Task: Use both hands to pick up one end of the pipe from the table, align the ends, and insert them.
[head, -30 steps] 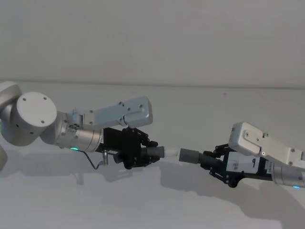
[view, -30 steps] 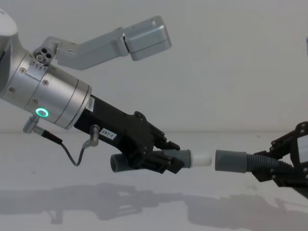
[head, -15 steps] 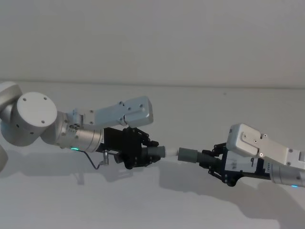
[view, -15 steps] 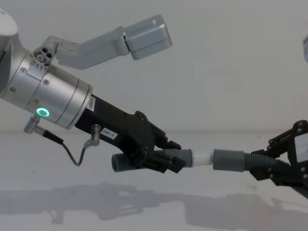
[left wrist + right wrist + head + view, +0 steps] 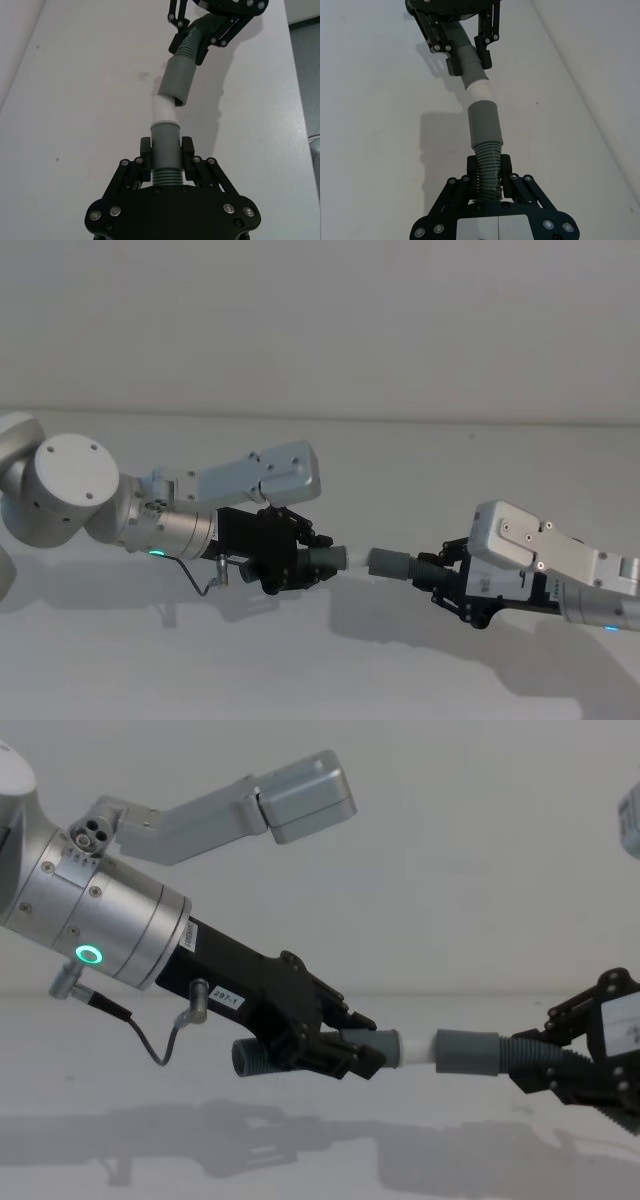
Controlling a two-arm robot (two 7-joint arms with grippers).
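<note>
Both pipe pieces hang above the table. My left gripper is shut on the piece with the white spigot tip. That tip points right. My right gripper is shut on the ribbed part of the other piece. Its grey socket collar faces the tip. Tip and socket mouth meet or nearly meet, at a slight angle in the left wrist view. Whether the tip has entered I cannot tell.
The pale table runs to a wall edge at the back. The left arm's silver wrist with its green ring light and a thin cable sit at the left. Shadows of both arms lie on the table beneath them.
The right gripper has carried the socket piece leftward, closing the gap to the white tip. The left gripper and its piece have barely moved.
</note>
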